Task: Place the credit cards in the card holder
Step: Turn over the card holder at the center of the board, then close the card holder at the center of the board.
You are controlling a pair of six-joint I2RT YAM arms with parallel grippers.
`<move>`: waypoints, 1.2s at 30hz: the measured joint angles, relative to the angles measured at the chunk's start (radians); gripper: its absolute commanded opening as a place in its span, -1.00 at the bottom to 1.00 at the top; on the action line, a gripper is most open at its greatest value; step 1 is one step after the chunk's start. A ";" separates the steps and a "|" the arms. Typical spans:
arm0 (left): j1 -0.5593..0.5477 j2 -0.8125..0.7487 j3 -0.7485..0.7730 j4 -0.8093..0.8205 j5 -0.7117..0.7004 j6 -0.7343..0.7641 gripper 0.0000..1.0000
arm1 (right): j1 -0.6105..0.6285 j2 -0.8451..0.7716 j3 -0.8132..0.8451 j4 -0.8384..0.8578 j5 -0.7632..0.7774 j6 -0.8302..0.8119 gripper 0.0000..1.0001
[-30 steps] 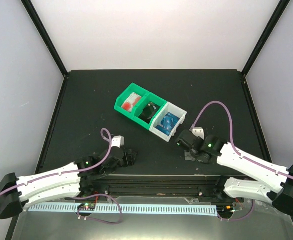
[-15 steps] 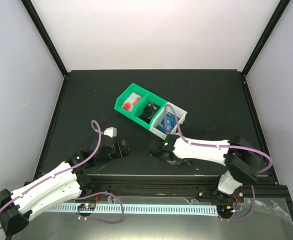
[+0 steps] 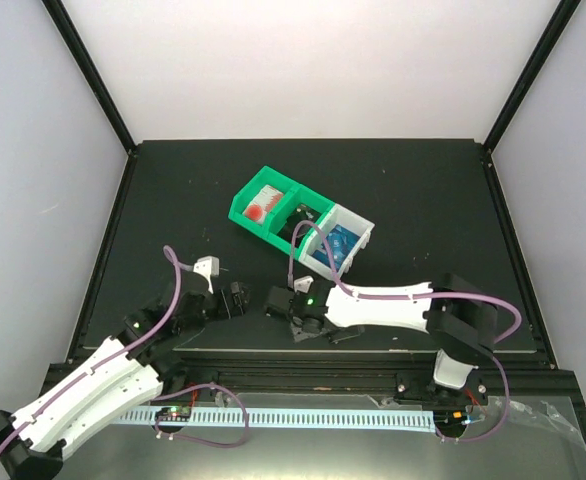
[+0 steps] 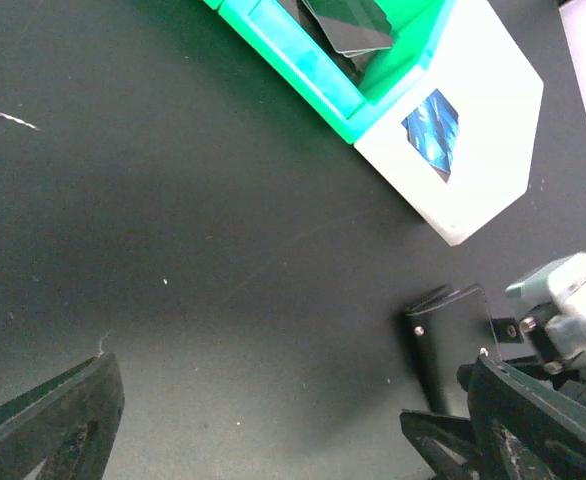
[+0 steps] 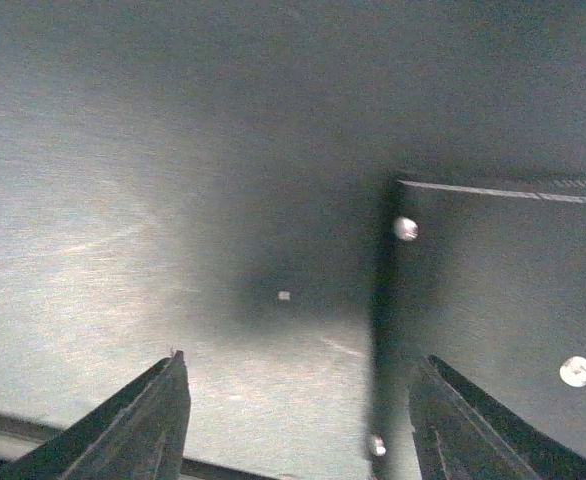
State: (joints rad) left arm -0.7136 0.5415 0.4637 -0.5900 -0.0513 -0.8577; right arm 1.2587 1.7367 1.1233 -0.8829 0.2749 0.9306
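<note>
Your left gripper (image 4: 293, 362) and right gripper (image 5: 300, 358) both gape empty. Card holder (image 4: 451, 345) lies flat, lower right in left wrist view, likely staged for opening. Credit cards (image 4: 430, 133) sit in white bin (image 4: 488, 110).

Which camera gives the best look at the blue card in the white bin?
The left wrist view: the blue card appears close in the white bin, though only part of it shows through a gap in the bin's wall. The top external view shows it only small and with less detail. The right wrist view does not show it.
</note>
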 measured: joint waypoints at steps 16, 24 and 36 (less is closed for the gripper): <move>0.006 0.056 -0.230 0.426 0.350 -0.049 0.94 | -0.116 -0.428 -0.261 0.040 0.059 0.041 0.12; -0.038 0.242 -0.239 0.623 0.409 -0.126 0.80 | -0.220 -0.499 -0.384 0.028 0.056 -0.013 -0.07; -0.130 0.442 -0.238 0.754 0.411 -0.174 0.78 | -0.258 -0.428 -0.384 0.137 0.013 -0.118 -0.54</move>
State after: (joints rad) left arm -0.8433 0.9836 0.2260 0.1642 0.3595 -1.0321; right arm 1.0004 1.3090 0.7391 -0.7456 0.2878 0.8124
